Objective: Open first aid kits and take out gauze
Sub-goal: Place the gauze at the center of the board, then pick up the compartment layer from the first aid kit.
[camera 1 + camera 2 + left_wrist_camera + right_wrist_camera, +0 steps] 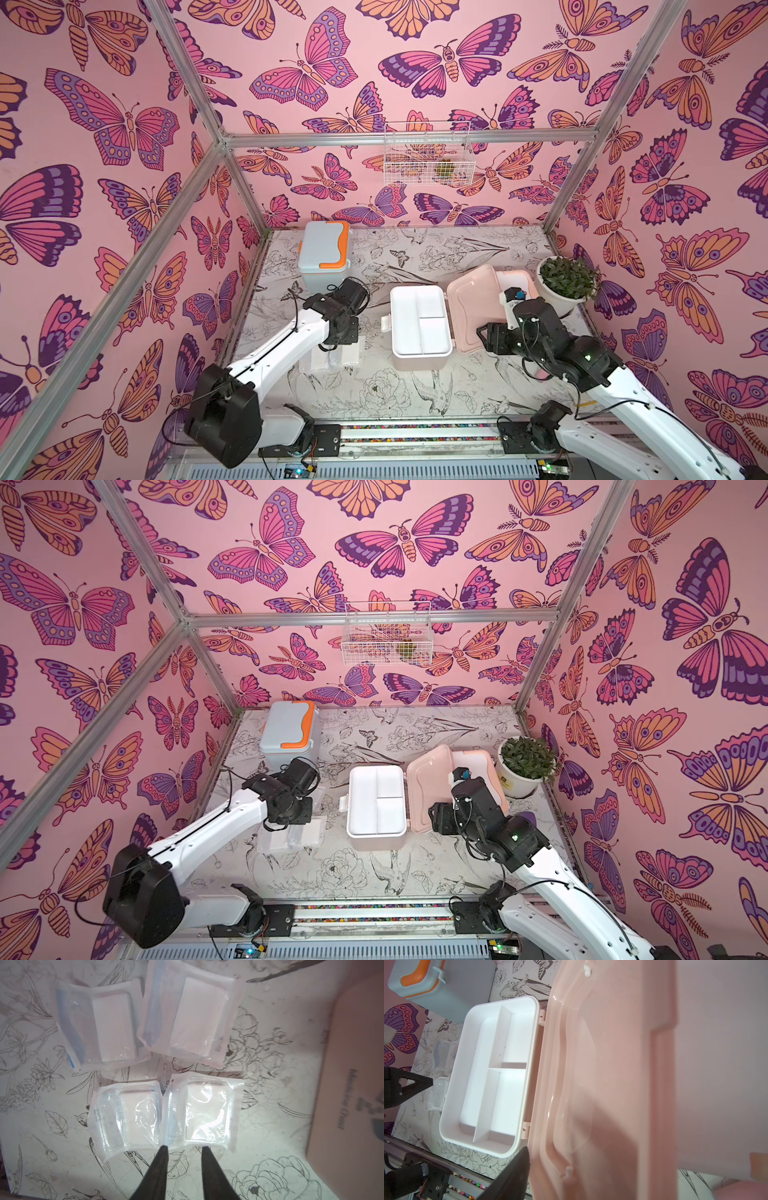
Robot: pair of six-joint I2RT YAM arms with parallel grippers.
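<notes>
On the tabletop [270, 1093], left of the open white first aid kit [419, 360]: four gauze packets [204, 1113], flat, in two rows; none shows in the kit's tray. Left pincer [185, 1148]: spread, empty, tips well above the packets, which lie straight ahead. Right pincer [512, 296]: at the raised peach lid [469, 307]; grip cannot be told. Blue-grey kit [322, 249]: shut, beyond the left arm, which is nearer; probably the next to open.
</notes>
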